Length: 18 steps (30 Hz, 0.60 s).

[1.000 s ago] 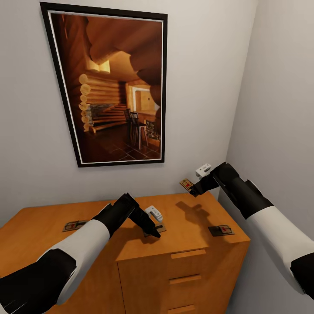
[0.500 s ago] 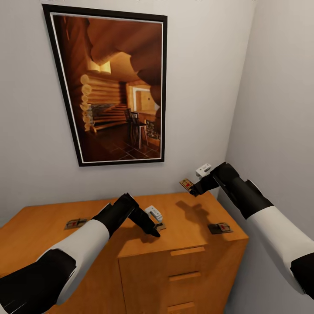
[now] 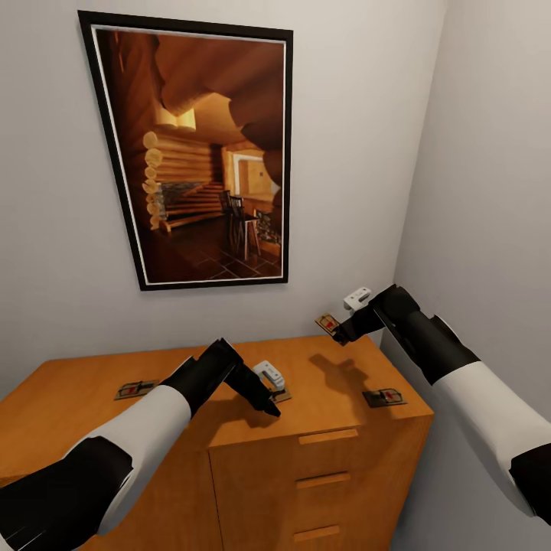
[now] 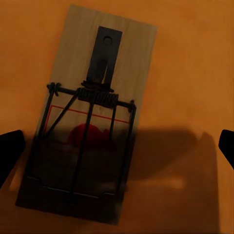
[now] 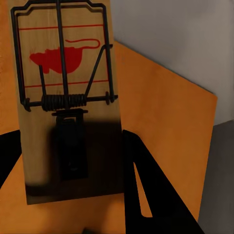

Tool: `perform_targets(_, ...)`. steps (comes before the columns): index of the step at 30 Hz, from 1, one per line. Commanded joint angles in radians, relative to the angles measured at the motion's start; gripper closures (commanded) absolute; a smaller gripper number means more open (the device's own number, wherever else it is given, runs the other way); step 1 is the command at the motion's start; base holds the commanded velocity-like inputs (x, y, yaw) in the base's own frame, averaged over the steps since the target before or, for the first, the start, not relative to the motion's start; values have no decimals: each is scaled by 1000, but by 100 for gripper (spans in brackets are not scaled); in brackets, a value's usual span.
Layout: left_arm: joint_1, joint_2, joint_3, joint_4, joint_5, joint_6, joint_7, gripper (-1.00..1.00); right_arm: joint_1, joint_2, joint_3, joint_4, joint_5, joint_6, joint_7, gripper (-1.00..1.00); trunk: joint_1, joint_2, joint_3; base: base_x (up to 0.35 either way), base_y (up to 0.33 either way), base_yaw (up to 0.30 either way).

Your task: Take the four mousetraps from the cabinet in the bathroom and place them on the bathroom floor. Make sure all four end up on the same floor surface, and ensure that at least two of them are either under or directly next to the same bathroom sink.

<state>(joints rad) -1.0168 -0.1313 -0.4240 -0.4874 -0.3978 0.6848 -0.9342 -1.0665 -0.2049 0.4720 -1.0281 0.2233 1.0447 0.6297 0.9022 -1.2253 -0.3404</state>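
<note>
Mousetraps at four positions on or above the cabinet, an orange-brown chest of drawers standing in a corner below a framed picture.

Right gripper: raised above the far right corner of the cabinet top, fingers closed on the plain end of one mousetrap, which is clear of the wood. The right wrist view shows this held trap flat between the two dark fingers, with its spring and red mark beyond the grip.

Left gripper: lowered to the near middle of the top, over a second mousetrap. In the left wrist view that trap lies flat on the wood, the fingers spread wide to either side and touching nothing.

Remaining traps: one at the far left of the top, one near the right front edge. All four remain to be set on the bathroom floor.

Handling, as judged: each board looks thin, stiff and light, with smooth faces that may slip in a shallow pinch. The long edges of the board, or the bare end away from the wire bar, offer the best hold; the wire parts should be avoided.
</note>
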Motion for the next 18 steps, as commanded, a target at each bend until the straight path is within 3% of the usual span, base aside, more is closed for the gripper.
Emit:
perform_targets(1, 0, 0, -2, 24, -25, 3, -6, -100, -1, -1, 2, -1, 8, 3, 5, 100, 0, -1, -2, -2, 0, 0)
perform_targets(18, 0, 8, -2, 32, -22, 3, -3, -100, -1, -2, 2, -1, 10, 3, 5, 100, 0, -1, -2, 0, 0, 0)
